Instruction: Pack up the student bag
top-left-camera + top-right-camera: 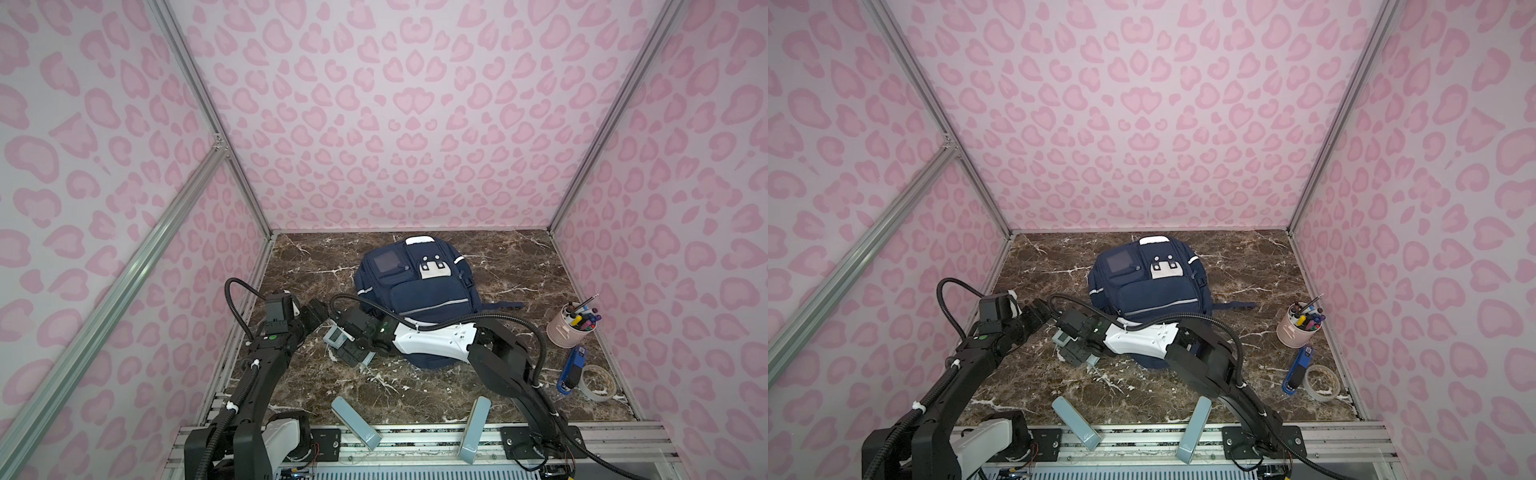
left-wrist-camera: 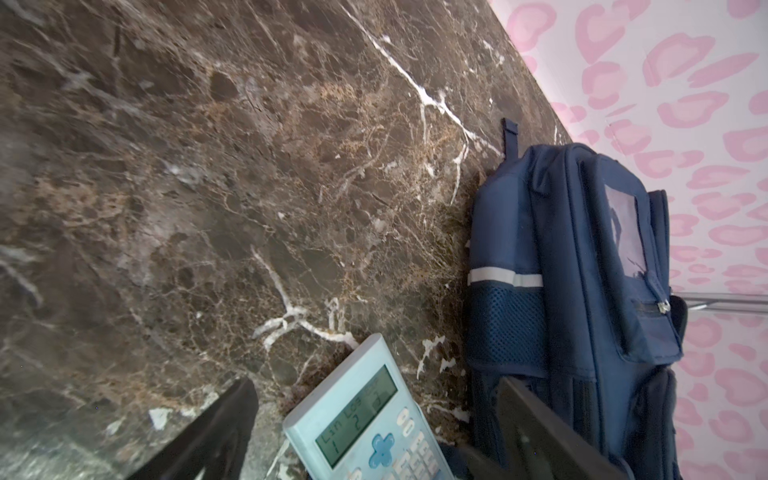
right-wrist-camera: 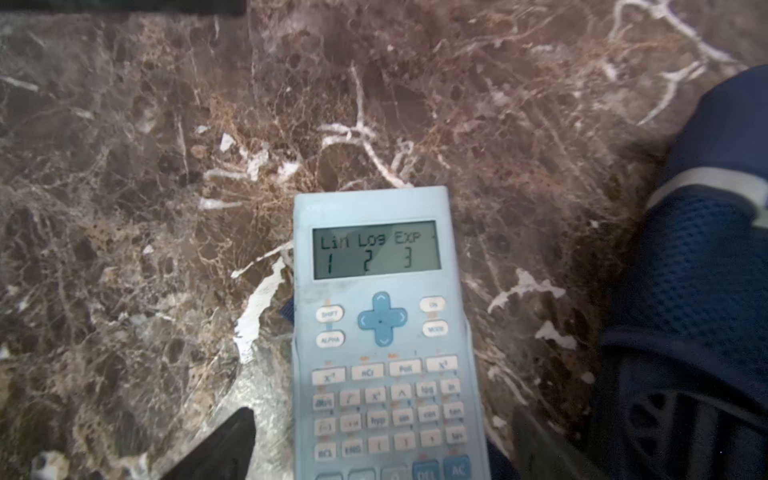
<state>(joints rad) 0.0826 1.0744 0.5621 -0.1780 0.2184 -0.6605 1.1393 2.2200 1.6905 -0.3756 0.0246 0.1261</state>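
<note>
Over on the left, the left gripper is hovering low, its jaws spread wide and holding nothing. Beside it the right gripper is reaching across, its jaws gaping either side of a pale-blue calculator without pinching it. The student bag is lying front-up mid-table, just right of the calculator. A pen cup is standing near the right edge.

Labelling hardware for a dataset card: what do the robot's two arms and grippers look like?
The left arm and right arm are black jointed links, each with a white shell section, a corrugated black cable and white zip ties. The left gripper and right gripper are black parallel-jaw types.
</note>
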